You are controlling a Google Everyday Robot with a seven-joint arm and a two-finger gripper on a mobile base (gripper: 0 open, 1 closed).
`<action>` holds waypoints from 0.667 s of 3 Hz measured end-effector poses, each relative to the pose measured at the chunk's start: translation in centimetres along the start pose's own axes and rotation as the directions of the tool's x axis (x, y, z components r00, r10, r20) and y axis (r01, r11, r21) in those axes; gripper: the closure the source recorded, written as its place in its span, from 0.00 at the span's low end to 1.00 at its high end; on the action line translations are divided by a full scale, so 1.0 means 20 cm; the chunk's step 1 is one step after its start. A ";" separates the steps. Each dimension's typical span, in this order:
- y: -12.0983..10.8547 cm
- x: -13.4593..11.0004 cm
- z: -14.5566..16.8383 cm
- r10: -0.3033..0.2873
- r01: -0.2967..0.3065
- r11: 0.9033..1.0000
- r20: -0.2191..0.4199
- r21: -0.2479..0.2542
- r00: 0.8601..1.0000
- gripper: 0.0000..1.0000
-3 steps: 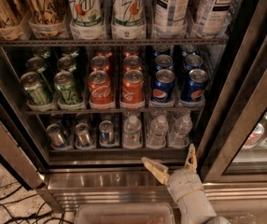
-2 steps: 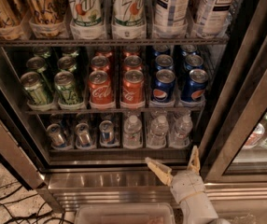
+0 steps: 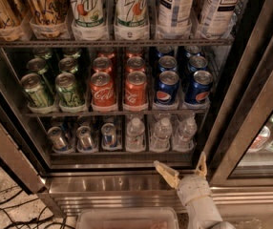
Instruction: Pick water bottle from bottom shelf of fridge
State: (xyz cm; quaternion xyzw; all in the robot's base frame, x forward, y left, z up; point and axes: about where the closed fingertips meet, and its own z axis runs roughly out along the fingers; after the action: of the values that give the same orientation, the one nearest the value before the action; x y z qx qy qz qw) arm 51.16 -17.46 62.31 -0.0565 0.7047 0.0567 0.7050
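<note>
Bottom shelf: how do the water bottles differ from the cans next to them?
The water bottles are clear plastic with white caps; the cans are silver-blue metal with flat tops. The water bottles fill the three right lanes of the bottom shelf; the cans fill the three left lanes. Both sets stand upright at the front. The gripper, open, sits below the shelf edge, under the right lanes.

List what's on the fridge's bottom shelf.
Three silver-blue cans left, three water bottles right. Rows behind them are mostly hidden. The open gripper hovers just below the bottom shelf, outside.
</note>
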 end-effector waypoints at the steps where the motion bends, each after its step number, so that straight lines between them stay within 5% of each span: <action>1: 0.00 0.00 0.00 0.000 0.000 1.000 0.000 0.000 1.000 0.00; 2: 0.00 0.00 0.00 0.000 0.000 1.000 0.000 0.000 1.000 0.19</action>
State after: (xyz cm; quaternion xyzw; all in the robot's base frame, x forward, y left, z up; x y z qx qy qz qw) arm 51.16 -17.46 62.31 -0.0565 0.7047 0.0567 0.7050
